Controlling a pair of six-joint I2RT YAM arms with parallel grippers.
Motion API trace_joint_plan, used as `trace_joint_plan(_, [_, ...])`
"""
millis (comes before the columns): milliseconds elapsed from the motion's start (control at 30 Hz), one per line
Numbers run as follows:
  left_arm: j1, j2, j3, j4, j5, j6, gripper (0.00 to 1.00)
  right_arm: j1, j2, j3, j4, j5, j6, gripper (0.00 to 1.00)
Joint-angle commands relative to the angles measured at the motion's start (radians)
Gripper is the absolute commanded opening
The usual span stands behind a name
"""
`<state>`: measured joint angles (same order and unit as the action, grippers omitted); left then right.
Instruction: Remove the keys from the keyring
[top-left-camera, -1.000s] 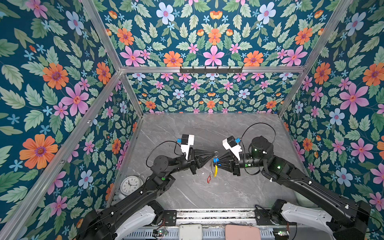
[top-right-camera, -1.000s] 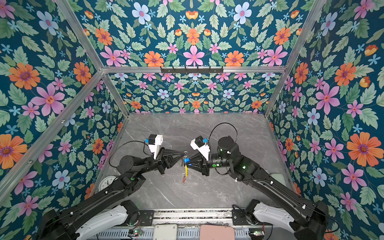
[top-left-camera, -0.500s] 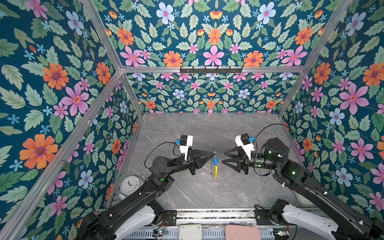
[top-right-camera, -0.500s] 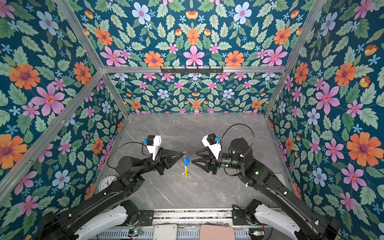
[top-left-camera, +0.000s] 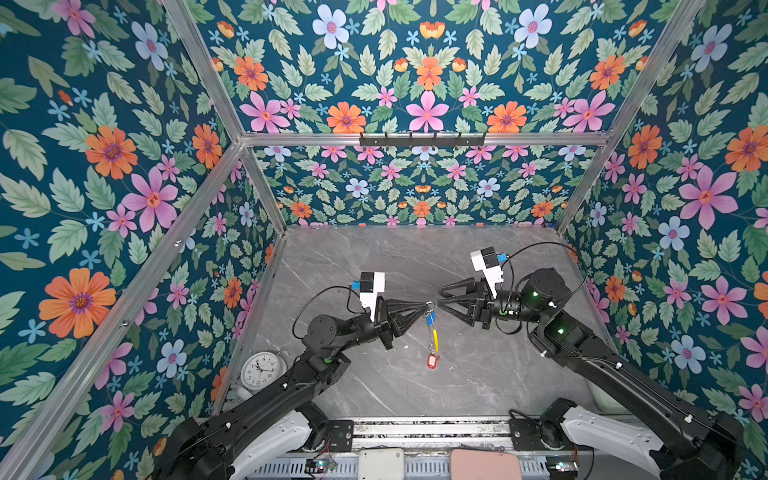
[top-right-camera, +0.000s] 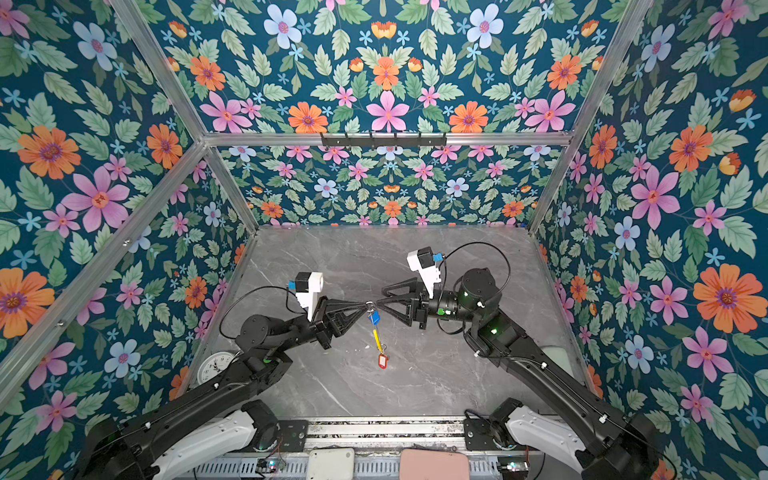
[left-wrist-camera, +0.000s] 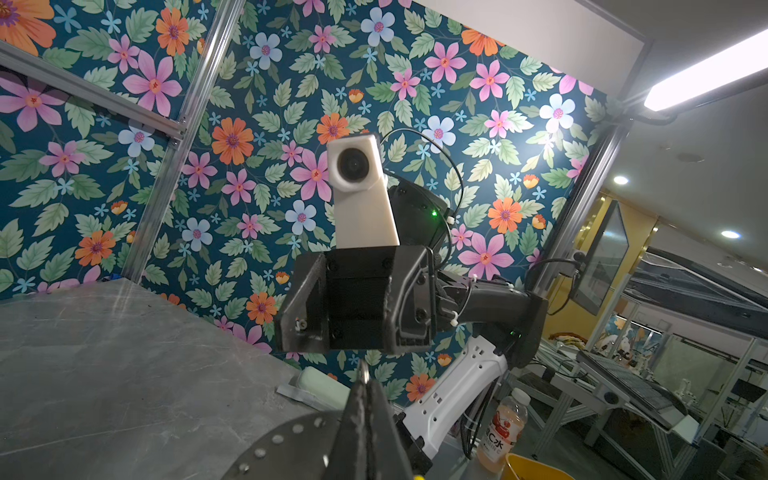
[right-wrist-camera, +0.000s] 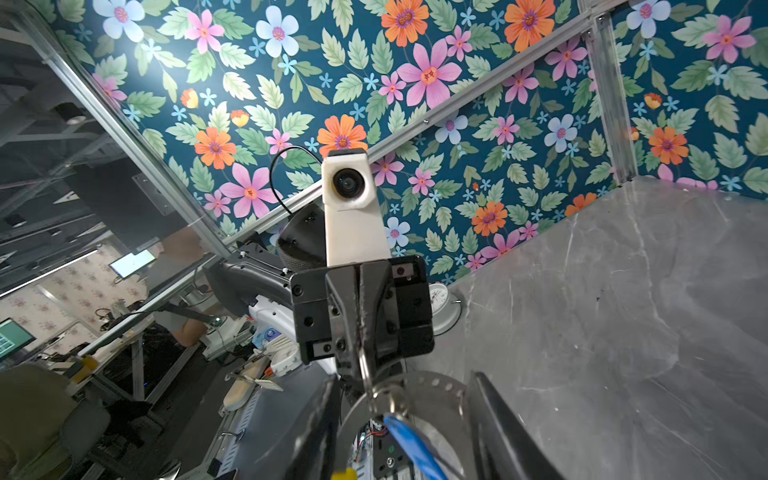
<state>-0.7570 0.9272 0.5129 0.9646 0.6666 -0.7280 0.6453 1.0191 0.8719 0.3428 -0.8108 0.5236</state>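
Note:
My left gripper (top-left-camera: 427, 306) (top-right-camera: 367, 306) is shut on the top of the keyring (top-left-camera: 435, 335) (top-right-camera: 377, 338) and holds it in the air over the grey table. The thin hoop hangs edge-on, its yellow sleeve showing. One of the keys, with a blue tag (top-left-camera: 431, 318) (right-wrist-camera: 409, 440), hangs near the top. The other, with a red tag (top-left-camera: 432, 360) (top-right-camera: 382, 360), hangs at the bottom. My right gripper (top-left-camera: 440, 297) (top-right-camera: 381, 296) is open, its tips just right of the hoop's top. The right wrist view shows the hoop's metal rim (right-wrist-camera: 365, 374) between its fingers (right-wrist-camera: 316, 428).
A white alarm clock (top-left-camera: 260, 370) (top-right-camera: 216, 365) stands at the table's near-left corner beside my left arm. A black hook rail (top-left-camera: 422, 139) runs along the back wall. Flowered walls close in the table (top-left-camera: 415, 257) on three sides.
My right gripper drew back to the right with its jaws opening, then came back to the hoop's top. The left gripper kept its hold and stayed in place.

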Motion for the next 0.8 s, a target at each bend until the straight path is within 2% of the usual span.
trace_joint_plan(0, [0.001,0.008,-0.002,0.076,-0.014,-0.008,0.0,0.021,0.014,-0.007,0.085,-0.02,0.029,0.49])
trace_joint_plan(500, [0.001,0.01,-0.007,0.079,-0.012,-0.012,0.0,0.039,0.021,-0.019,0.071,0.005,0.01,0.25])
trace_joint_plan(767, [0.001,0.011,-0.007,0.077,-0.012,-0.014,0.0,0.039,0.027,-0.019,0.07,0.001,0.009,0.02])
